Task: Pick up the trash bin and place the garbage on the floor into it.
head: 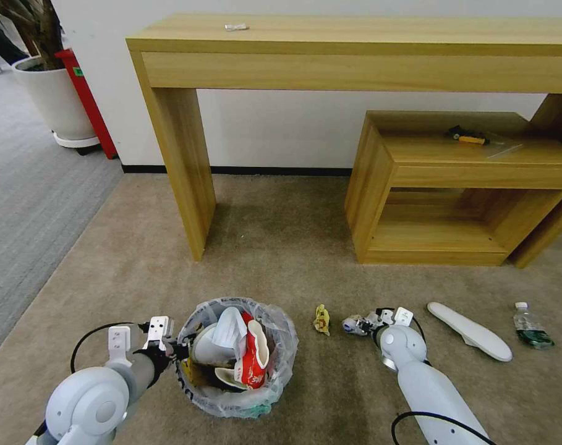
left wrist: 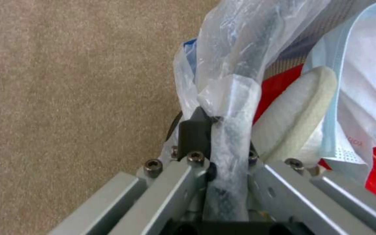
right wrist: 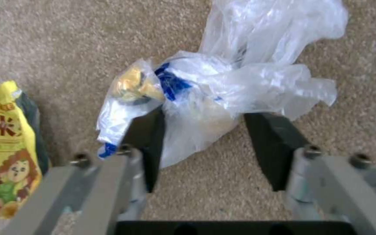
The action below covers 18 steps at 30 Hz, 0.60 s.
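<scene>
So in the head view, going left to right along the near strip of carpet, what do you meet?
Left gripper → trash bin → yellow snack packet → crumpled plastic wrapper at the right gripper → white slipper → clear bottle.

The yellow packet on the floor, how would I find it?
Start at the trash bin on the beige carpet. Just to its right lies the yellow packet, left of the right gripper. It alone is yellow with a cartoon face.

Floor [head: 281, 259]: matt short-pile carpet. Trash bin [head: 236, 395] liner: crinkled glossy clear plastic. Left gripper [left wrist: 223, 130] and right gripper [right wrist: 205, 130] — brushed grey metal links, matt black pads. Tables [head: 355, 55] — smooth light wood.
</scene>
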Tool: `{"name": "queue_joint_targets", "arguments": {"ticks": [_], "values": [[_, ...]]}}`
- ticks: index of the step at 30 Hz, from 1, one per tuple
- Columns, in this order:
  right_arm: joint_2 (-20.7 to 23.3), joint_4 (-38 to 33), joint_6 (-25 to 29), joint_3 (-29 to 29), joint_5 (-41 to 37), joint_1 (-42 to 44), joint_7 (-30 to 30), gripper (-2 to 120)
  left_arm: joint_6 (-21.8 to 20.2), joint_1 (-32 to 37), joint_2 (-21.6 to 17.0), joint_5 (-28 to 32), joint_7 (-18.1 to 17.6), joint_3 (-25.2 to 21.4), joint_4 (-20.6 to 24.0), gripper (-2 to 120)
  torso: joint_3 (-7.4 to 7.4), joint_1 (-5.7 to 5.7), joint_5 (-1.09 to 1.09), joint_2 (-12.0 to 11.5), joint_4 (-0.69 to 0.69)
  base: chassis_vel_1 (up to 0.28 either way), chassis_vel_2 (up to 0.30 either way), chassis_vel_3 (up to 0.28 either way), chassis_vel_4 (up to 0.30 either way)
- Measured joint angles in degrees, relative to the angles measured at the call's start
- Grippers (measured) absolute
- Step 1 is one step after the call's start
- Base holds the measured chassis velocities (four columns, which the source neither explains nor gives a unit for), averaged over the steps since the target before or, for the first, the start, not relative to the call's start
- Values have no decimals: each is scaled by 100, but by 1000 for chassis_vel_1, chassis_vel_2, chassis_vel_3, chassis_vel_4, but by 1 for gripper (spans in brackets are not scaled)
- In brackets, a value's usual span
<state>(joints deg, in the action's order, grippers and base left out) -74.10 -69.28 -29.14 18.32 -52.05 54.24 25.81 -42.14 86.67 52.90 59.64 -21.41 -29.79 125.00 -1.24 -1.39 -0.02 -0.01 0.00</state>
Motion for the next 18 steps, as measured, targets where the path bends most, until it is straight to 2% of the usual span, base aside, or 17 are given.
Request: {"name": "queue_joint_targets", "arguments": {"ticks": [1, 5, 6, 8, 9, 11, 13, 15, 16, 18], "values": [[0, 0, 0, 0, 0, 0, 0, 42, 0, 0, 0, 0, 0, 0, 0, 0, 0, 0, 0, 0, 0, 0, 0, 0, 0], [19, 98, 201, -31, 910, 36, -367, 25, 0, -28, -26, -20, 75, 14, -5, 0, 0, 0, 0, 0, 0, 0, 0, 0, 0], [19, 98, 201, -31, 910, 36, -367, 25, 0, -28, -26, -20, 75, 14, -5, 0, 0, 0, 0, 0, 0, 0, 0, 0, 0], [58, -40, 204, -34, 1005, 95, -408, 14, 0, -50, -27, -21, 78, 25, -6, 0, 0, 0, 1, 1, -1, 0, 0, 0, 0], [58, -40, 204, -34, 1005, 95, -408, 14, 0, -50, -27, -21, 78, 25, -6, 0, 0, 0, 1, 1, -1, 0, 0, 0, 0], [113, -352, 149, 2, 973, 174, -396, 4, 0, -54, -22, -21, 84, 24, -5, 0, 0, 0, 1, 0, 0, 0, 0, 0, 0], [177, -600, 115, 33, 947, 241, -378, 0, 0, -51, -20, -21, 89, 20, -2, 0, 0, 0, 0, 1, 0, 0, 0, 0, 0], [305, -1094, 15, 80, 821, 368, -338, 0, 0, -40, -14, -22, 96, 13, 7, 0, 0, 0, 1, 0, -1, 0, 0, 0, 0], [305, -1094, 15, 80, 821, 368, -338, 0, 0, -40, -14, -22, 96, 13, 7, 0, 0, 0, 1, 0, -1, 0, 0, 0, 0], [497, -1790, -66, 94, 611, 491, -291, 0, 0, -43, -6, -22, 99, 9, 20, 0, 0, 0, -1, 1, -2, 0, 0, 0, 0]]}}
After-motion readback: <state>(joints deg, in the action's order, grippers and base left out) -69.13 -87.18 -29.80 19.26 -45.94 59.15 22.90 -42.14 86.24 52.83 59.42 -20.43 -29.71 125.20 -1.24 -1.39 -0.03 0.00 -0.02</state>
